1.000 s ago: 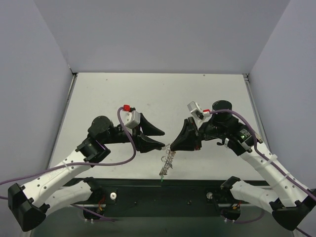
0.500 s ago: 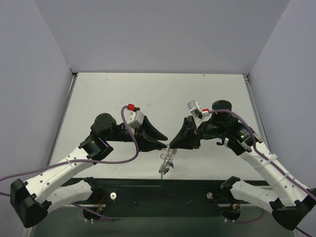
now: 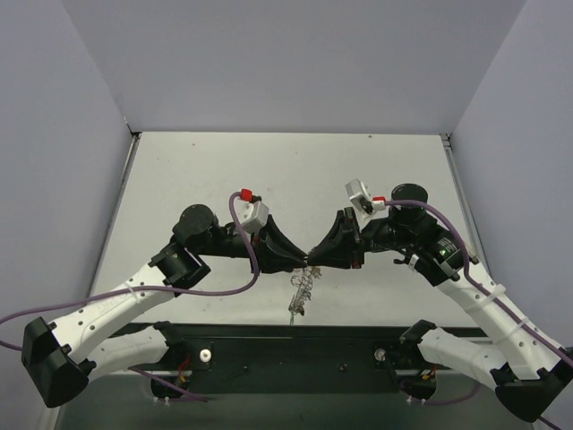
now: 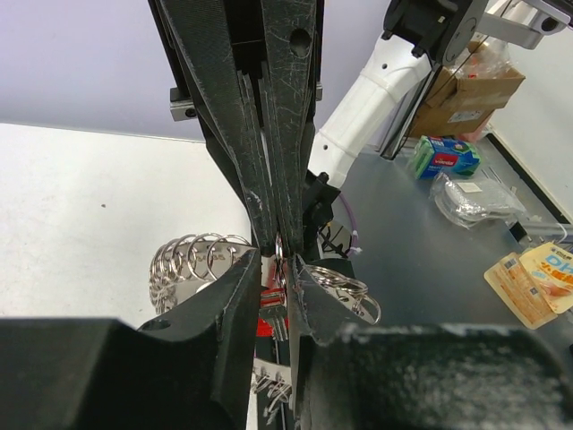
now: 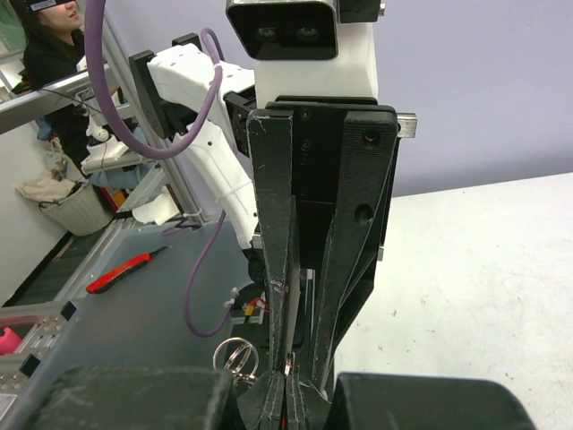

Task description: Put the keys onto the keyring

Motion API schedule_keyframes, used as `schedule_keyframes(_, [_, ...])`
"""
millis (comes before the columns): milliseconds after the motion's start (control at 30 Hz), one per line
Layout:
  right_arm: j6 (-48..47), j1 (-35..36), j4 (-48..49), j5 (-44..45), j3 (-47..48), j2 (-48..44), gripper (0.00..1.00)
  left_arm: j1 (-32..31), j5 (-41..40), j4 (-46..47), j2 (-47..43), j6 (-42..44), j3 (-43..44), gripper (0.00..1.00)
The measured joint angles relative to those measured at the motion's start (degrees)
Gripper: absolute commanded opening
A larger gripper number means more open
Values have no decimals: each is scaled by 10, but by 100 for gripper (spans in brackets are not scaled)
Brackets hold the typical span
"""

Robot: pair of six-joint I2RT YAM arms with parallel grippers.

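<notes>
The left arm's black two-finger gripper (image 3: 300,262) and the right arm's black two-finger gripper (image 3: 315,260) meet tip to tip over the white bench (image 3: 269,170). They are close to its near edge and about midway between its left and right edges.

The large thin silver wire keyring (image 3: 303,288), fringed with small silver loops and pieces, hangs from the point where the two tips meet. It trails down toward the near edge, and its lowest end reaches the black strip (image 3: 295,354) that runs along that edge.

In the right wrist view the right gripper's fingers are pressed flat together on a thin silver part of the keyring, with no gap showing between them.

In the left wrist view the left gripper's fingers stand narrow, with a slim gap between them. The ring wire, a bit of red and the right gripper's tips sit in that gap. Whether the left fingers actually pinch anything cannot be told.

Fans of silver loops spread to either side of the left fingers. Small silver metal keys (image 4: 267,378) dangle from the bundle below them, and the colours of their heads cannot be made out
</notes>
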Motion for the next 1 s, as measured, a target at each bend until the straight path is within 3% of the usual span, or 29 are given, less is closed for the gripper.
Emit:
schedule_keyframes(267, [4,0,12,0,-5,0,0,0,-8,0,-7,0,0,36])
schedule_keyframes(467, [4,0,14,0,-7,0,0,0,-15,0,-17,0,0,34])
schedule_keyframes(700, [4,0,14,-1,-7,-1,0,0,-17,-2,-15,1,4,22])
schedule_keyframes(900, [6,0,12,-4,-7,-3,0,0,-19,-8,-9,5,12,0])
schedule_keyframes(1000, [6,-1,10,-1,-7,-4,0,0,-15,-17,-5,8,19,0])
